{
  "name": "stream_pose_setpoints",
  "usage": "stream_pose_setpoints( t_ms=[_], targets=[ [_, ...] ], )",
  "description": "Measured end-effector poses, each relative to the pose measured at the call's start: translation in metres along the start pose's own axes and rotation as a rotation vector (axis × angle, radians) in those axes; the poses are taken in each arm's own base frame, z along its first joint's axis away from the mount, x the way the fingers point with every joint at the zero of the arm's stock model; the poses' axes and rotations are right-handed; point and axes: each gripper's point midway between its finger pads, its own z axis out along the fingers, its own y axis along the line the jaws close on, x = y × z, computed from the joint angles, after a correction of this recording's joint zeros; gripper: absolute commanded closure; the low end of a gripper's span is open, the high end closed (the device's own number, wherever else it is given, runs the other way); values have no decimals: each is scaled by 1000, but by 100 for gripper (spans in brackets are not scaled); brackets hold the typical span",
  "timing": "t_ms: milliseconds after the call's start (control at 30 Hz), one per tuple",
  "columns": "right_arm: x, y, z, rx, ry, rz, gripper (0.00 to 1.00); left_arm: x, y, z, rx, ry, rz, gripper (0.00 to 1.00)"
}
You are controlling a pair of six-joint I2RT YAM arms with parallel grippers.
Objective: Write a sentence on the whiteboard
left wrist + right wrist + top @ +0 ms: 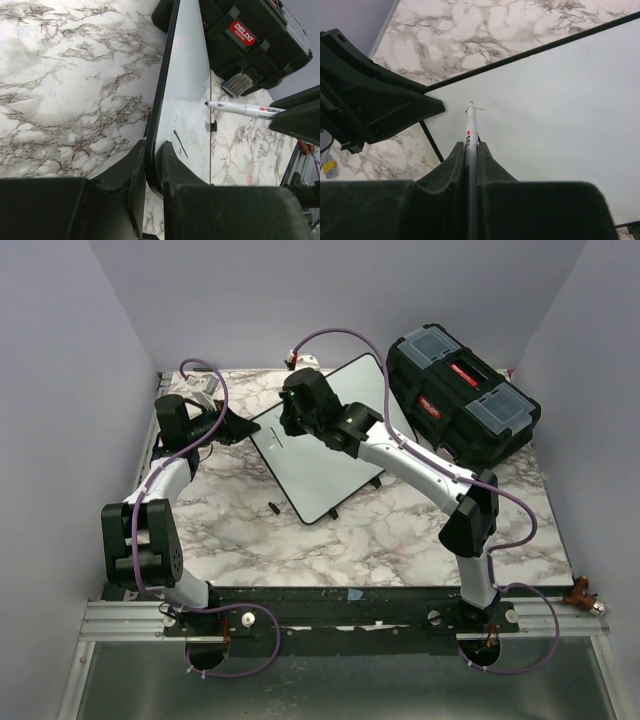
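My right gripper pinches the marker, tip on the whiteboard straight ahead, while my left gripper clamps its edge.

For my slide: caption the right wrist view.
Right hand holds a marker, tip at the whiteboard, a faint mark beside it.

My white, grey-veined marble-patterned table carries a flat glossy whiteboard with a thin black frame toward the back. A black plastic toolbox sits just beside it on the right. A small black cap-like piece lies near the board's front corner.
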Motion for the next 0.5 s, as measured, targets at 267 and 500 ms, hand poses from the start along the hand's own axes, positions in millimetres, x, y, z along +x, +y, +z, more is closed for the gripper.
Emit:
stream_pose_setpoints(
  t_ms=[267, 500],
  targets=[
    [26, -10, 21, 52, 55, -24, 99, 0, -2, 0, -2, 1, 5, 100],
    [30, -11, 23, 57, 65, -27, 99, 1, -2, -1, -3, 4, 3, 100]
  ],
)
